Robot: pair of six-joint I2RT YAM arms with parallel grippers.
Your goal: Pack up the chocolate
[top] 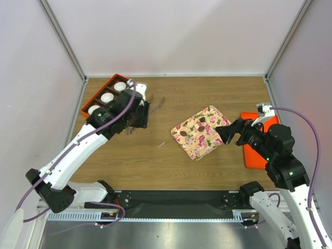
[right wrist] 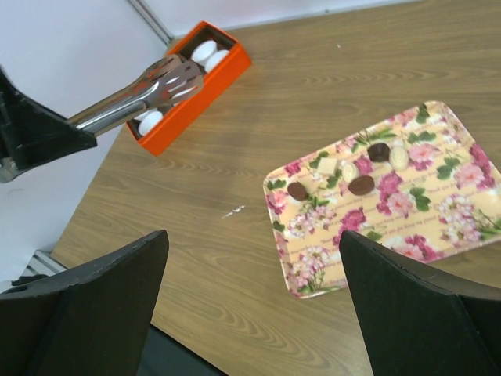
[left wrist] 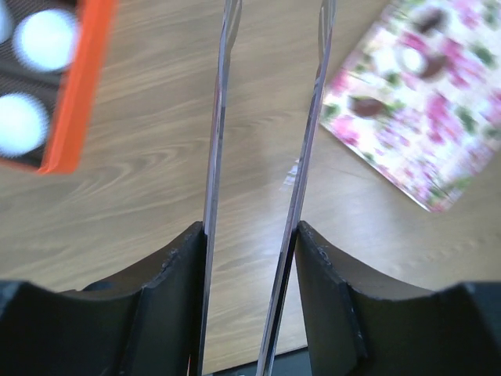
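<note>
Likely light and fragile, the chocolate [right wrist: 361, 185] at the tray's [right wrist: 462, 227] ten o'clock wants a gentle side pinch from tongs [right wrist: 145, 92] the left gripper [left wrist: 250, 231] clamps; right gripper [right wrist: 252, 243] gapes empty.

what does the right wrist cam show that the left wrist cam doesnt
Only right wrist: the open right gripper, the slotted tips of the tongs and the wall. Only left wrist: the left gripper closed on the tongs' arms, seen up close. Both: the tongs, the orange box with white paper cups, chocolate pieces on the floral tray, and the wooden table.
</note>
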